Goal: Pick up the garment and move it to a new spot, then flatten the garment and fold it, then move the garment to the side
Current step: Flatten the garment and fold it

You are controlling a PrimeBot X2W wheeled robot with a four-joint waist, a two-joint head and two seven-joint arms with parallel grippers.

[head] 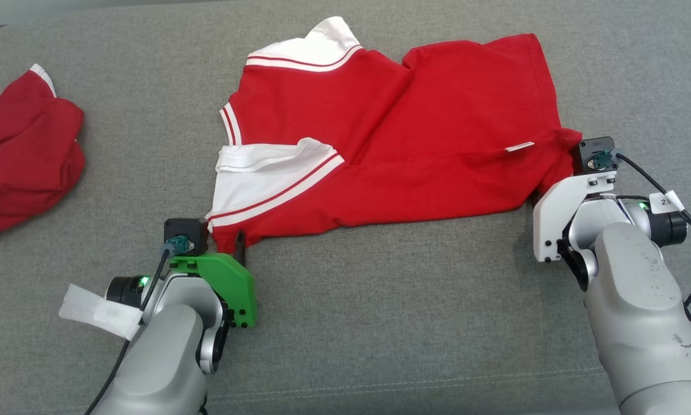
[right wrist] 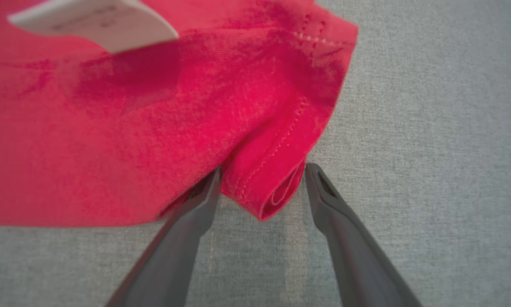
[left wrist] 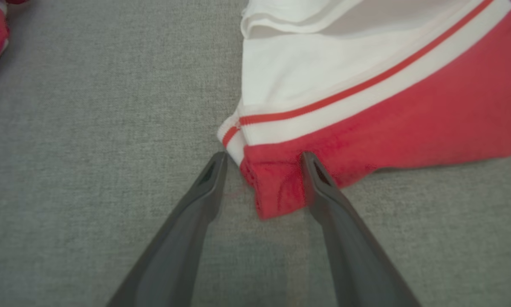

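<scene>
Garment [head: 391, 132]: a red shirt with white, red-striped trim. It lies spread but creased at the middle of the grey fabric-covered worktop [head: 380, 300], trim toward the robot's left and hem toward its right.
Label [head: 520, 147]: white, on the garment near its right end.
Left claw [left wrist: 264, 160]: released, fingers apart. It straddles the garment's near-left red corner; one fingertip lies against the red cloth, the other just beside the striped edge.
Right claw [right wrist: 264, 170]: released, fingers apart. The folded hem corner sits between the fingers, and one fingertip touches the cloth.
Second garment [head: 22, 155]: red and bunched, well apart at the far left.
</scene>
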